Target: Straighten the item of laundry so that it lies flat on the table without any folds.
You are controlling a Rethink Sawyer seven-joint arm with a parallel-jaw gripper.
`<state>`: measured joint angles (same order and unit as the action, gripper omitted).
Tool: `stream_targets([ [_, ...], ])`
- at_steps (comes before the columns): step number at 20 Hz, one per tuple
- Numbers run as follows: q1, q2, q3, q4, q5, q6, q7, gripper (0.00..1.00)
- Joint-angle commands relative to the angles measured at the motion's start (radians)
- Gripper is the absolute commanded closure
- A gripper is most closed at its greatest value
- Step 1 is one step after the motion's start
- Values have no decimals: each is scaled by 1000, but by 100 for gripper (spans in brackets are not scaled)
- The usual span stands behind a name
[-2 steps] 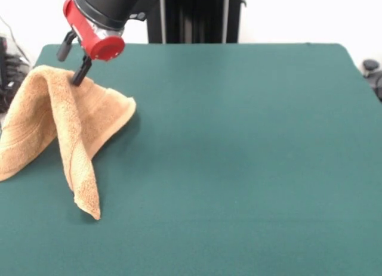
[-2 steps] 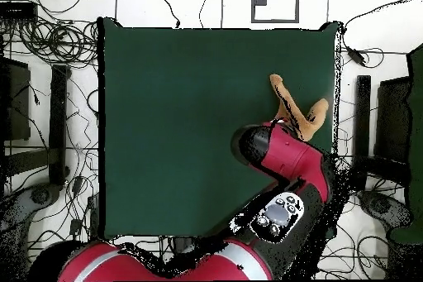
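Front view has the orange-tan terry towel [image 1: 71, 124] bunched up near one side edge of the big dark green felt-covered table [image 1: 239, 157], toward the far corner. It's tented: one spot is hoisted into a peak and the rest drapes down in folded flaps, with one long strip trailing toward the camera. The red and black robot arm's gripper [image 1: 76, 64] sits right at that peak, and the dark fingers are spread wide open, with just one of them at the cloth. Overhead view mostly hides the gripper under the arm; only bits of towel [image 2: 299, 112] poke out by the table edge. I'd say it's nowhere near flat yet. Lifting by one point probably lets the folds hang loose before it gets dragged out.
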<state>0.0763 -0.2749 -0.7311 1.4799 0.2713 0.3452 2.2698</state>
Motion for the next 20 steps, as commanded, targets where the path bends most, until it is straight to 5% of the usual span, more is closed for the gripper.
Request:
stream_targets([
  [1, 37, 37, 44, 65, 55, 88, 249, 0],
  [9, -81, 75, 136, -101, 52, 126, 137, 0],
  [20, -92, 63, 156, -93, 32, 82, 131, 0],
])
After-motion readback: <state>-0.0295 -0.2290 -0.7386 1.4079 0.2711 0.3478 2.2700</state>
